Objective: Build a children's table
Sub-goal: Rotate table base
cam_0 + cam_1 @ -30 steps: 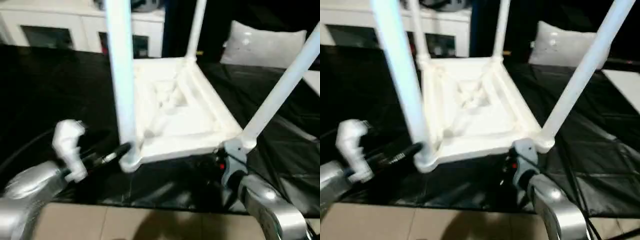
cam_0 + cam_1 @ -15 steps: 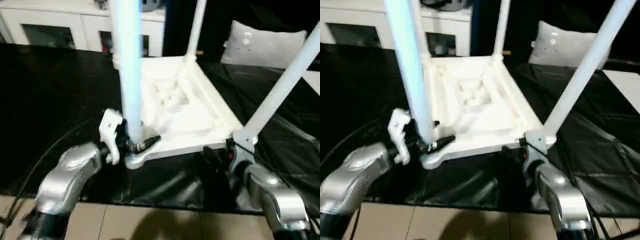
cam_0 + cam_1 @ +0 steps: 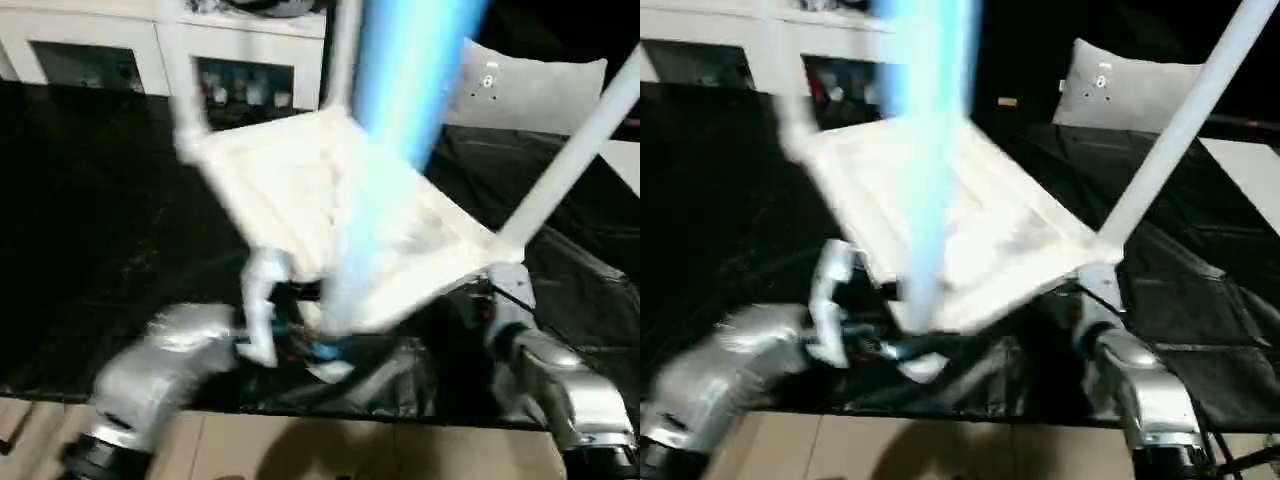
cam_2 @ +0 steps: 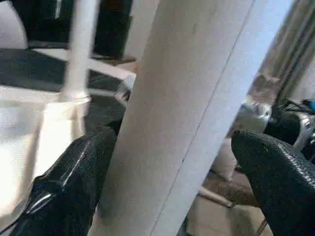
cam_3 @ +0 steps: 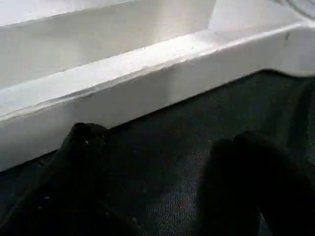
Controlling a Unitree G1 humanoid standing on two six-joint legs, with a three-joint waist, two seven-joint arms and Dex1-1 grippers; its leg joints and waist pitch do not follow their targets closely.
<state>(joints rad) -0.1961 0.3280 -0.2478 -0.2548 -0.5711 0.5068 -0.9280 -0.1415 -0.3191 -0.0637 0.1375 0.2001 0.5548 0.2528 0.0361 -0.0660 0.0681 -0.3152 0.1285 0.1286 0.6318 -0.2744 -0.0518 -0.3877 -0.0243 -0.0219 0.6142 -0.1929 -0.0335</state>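
The children's table (image 3: 290,190) lies upside down on a black sheet, its white legs pointing up. The near left leg (image 3: 400,120) stands between the fingers (image 4: 74,182) of my open left gripper (image 3: 300,335) close to its base. One finger is against the leg and the other stays apart from it. The near right leg (image 3: 570,160) rises from the near right corner. My right gripper (image 3: 485,300) sits low by that corner. It is open over the sheet with nothing in it, facing the table's rim (image 5: 147,64).
A white cabinet with glass doors (image 3: 100,50) runs along the back left. A pale pillow (image 3: 530,90) lies at the back right. The black sheet (image 3: 100,200) covers the work surface, and beige floor (image 3: 300,450) shows past its near edge.
The table has swung round, its near left leg now further right. My left gripper has moved right to the leg's base. The right gripper stays by the near right corner.
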